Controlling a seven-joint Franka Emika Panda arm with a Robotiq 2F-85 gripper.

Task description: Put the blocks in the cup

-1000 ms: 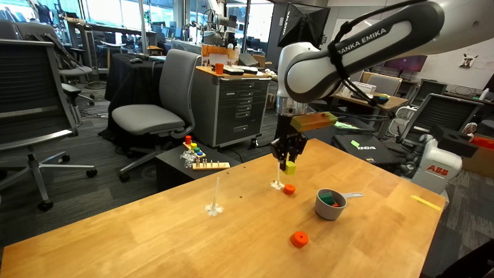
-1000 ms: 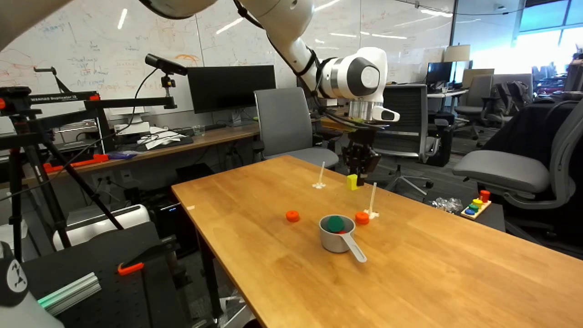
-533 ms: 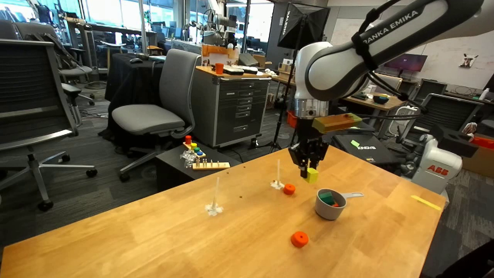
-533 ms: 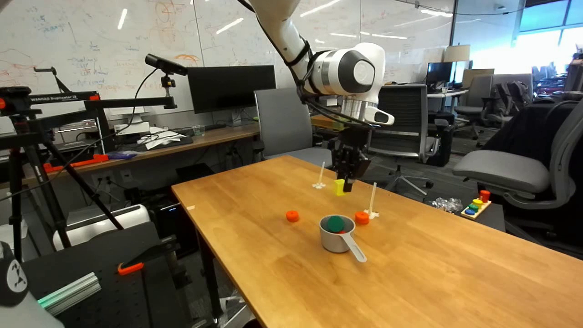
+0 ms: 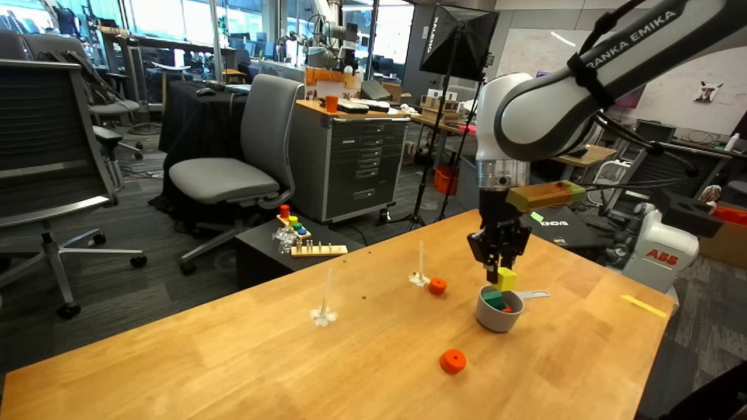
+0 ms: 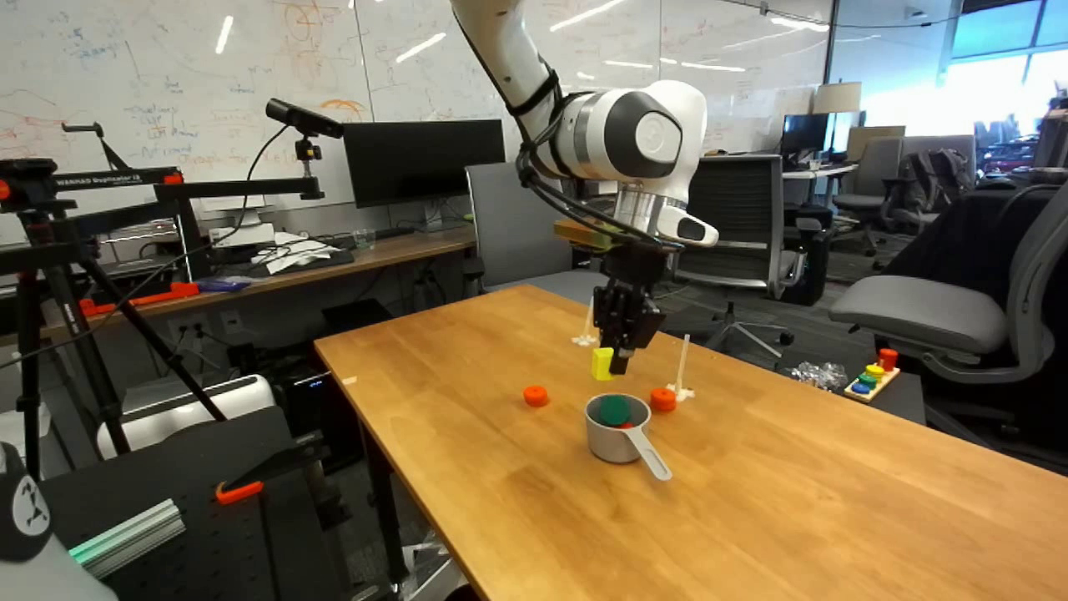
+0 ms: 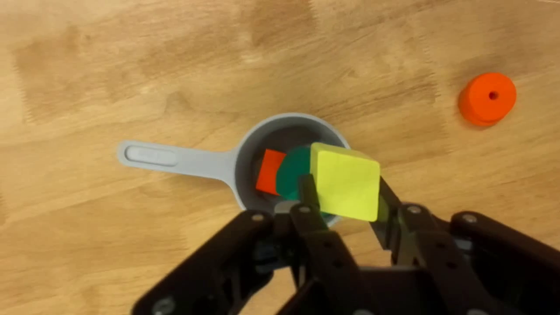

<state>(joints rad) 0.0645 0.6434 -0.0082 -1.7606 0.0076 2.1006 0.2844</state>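
My gripper [image 5: 499, 272] is shut on a yellow block [image 5: 506, 280] and holds it in the air close to the grey cup [image 5: 496, 321]. In the wrist view the yellow block [image 7: 348, 181] sits between the fingertips [image 7: 346, 188] and overlaps the cup's [image 7: 241, 164] far-from-handle side. In an exterior view the block [image 6: 602, 364] appears above and behind the cup [image 6: 607, 448], apart from it. Inside the cup lie a dark green block [image 7: 292, 173] and an orange-red block [image 7: 270, 171]. The cup stands upright, and part of its inside is hidden by the gripper.
Two round orange pieces with a hole on top lie on the table, one beside a stick [image 5: 437, 286] and one nearer the front [image 5: 453, 361]. Two thin white sticks stand upright on the table [image 5: 327, 291], [image 5: 421, 259]. A yellow tape strip [image 5: 643, 306] lies near the table edge.
My gripper has moved with the yellow block from behind the upright stick to over by the cup. It stays shut on the block. The cup and its contents have not moved.
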